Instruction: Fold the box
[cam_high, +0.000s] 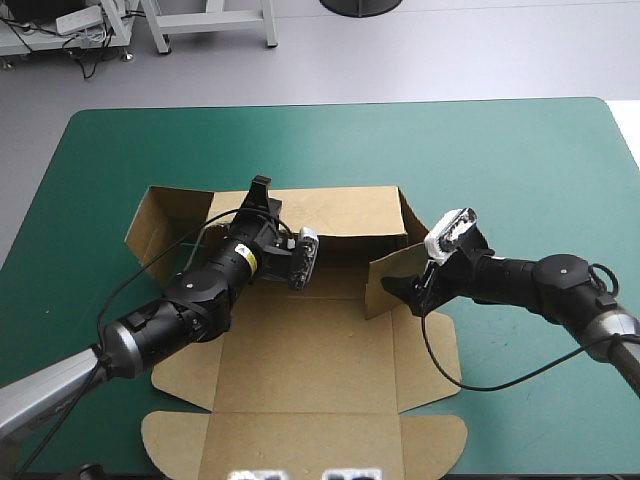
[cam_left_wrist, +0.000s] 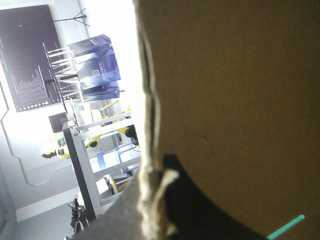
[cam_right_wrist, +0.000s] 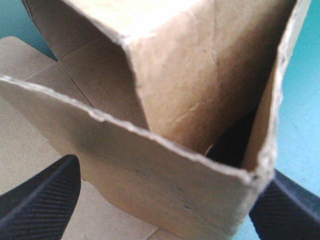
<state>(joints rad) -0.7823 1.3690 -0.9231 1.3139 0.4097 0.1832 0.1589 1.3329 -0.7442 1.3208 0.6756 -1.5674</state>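
At the box's (cam_high: 300, 370) three-o'clock side, the right gripper (cam_high: 412, 292) stands spread, its black fingers (cam_right_wrist: 45, 200) straddling a raised brown wall. Toward eleven o'clock the left gripper (cam_high: 260, 192) pinches the far wall's top edge. Partly raised, with its lid flat toward six o'clock, the box lies mid-table on the teal-green cover (cam_high: 520, 150).
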